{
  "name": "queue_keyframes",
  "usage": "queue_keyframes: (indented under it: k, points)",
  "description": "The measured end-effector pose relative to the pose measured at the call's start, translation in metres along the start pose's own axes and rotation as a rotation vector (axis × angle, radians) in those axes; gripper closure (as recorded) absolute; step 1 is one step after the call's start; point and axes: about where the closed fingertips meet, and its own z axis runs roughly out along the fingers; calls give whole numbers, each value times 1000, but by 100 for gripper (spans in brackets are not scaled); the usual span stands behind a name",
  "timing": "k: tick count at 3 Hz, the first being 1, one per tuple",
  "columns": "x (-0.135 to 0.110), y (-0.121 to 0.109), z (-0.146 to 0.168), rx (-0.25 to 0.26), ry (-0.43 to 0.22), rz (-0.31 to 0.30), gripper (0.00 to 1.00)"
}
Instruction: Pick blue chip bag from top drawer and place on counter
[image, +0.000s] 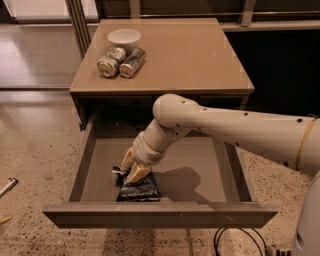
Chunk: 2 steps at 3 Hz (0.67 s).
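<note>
The top drawer (90, 160) is pulled wide open below the counter (200, 55). The blue chip bag (142, 190) lies flat on the drawer bottom, near the front panel and left of the middle. My gripper (127, 176) reaches down into the drawer from the right. It sits at the bag's upper left edge. Its cream fingers (140, 172) stand close together and pinch that crumpled edge. The bag still rests on the drawer bottom.
Two silver-green cans (120, 62) lie on their sides at the counter's back left, with a white bowl (124, 37) behind them. My white arm (235, 130) crosses over the drawer's right half. Cables (240, 242) lie on the speckled floor below the drawer front.
</note>
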Motion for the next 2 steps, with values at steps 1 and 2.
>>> queue_keyframes:
  k: [1,2]
  points:
    - [0,-1,-3,12,19,12,87]
    - [2,-1,-22,50,28,33,100]
